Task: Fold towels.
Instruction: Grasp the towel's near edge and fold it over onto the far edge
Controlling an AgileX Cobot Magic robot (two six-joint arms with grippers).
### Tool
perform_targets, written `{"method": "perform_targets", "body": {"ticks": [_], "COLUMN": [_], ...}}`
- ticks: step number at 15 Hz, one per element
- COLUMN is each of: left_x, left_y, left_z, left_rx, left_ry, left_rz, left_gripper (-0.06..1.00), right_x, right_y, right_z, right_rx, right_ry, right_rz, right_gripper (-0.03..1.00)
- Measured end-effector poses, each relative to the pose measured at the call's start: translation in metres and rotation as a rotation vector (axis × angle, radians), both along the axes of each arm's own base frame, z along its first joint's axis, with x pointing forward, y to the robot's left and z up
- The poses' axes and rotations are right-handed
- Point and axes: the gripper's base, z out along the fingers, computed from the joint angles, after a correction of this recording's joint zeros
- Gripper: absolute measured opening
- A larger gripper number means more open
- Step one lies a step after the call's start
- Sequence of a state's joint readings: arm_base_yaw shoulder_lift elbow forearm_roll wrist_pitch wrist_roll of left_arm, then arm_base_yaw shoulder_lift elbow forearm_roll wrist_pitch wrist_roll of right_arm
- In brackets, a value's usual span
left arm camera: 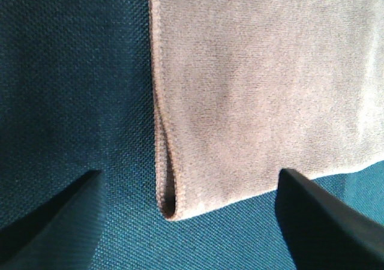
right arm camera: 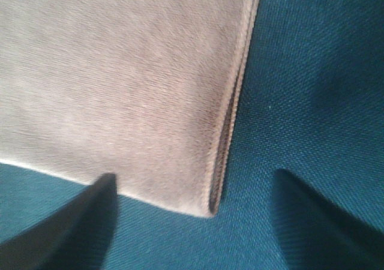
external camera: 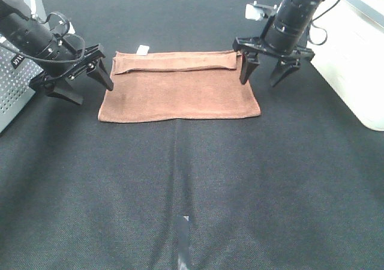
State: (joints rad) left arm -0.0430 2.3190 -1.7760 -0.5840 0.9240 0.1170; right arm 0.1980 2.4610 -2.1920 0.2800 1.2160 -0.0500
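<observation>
The reddish-brown towel (external camera: 179,87) lies flat on the dark cloth table, folded in two layers, with a small white tag (external camera: 143,50) at its far left corner. My left gripper (external camera: 84,81) is open and empty, just off the towel's left edge. My right gripper (external camera: 267,73) is open and empty at the towel's right edge, one finger over the far right corner. The left wrist view shows the towel's doubled corner (left arm camera: 252,102) between my fingers (left arm camera: 324,222). The right wrist view shows the towel's other doubled corner (right arm camera: 132,90) between my fingers (right arm camera: 78,228).
A grey perforated metal box (external camera: 13,90) stands at the left edge behind my left arm. A white container (external camera: 354,54) stands at the right. A strip of tape (external camera: 183,240) marks the table's front middle.
</observation>
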Motion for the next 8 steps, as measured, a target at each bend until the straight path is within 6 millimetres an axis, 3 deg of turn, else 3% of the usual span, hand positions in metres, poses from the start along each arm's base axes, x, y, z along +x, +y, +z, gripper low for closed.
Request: {"method": "perform_targets", "body": {"ticks": [3, 6, 8], "left_x": [0.0, -0.003, -0.002], "left_y": [-0.008, -0.025, -0.026], "left_z": [-0.004, -0.029, -0.032], "left_rx": [0.001, 0.004, 0.001], "left_ry": [-0.001, 0.048, 0.05], "left_rz": [-0.009, -0.046, -0.043], "left_gripper": [0.74, 0.74, 0.74], "right_x": [0.002, 0.008, 0.009], "right_y": [-0.003, -0.018, -0.021], "right_z": [-0.009, -0.025, -0.029], "right_rx": [0.066, 0.175, 0.184], "right_ry": [0.029, 0.071, 0.074], "right_rz": [-0.01, -0.053, -0.05], "right_gripper": [0.71, 0.71, 0.71]}}
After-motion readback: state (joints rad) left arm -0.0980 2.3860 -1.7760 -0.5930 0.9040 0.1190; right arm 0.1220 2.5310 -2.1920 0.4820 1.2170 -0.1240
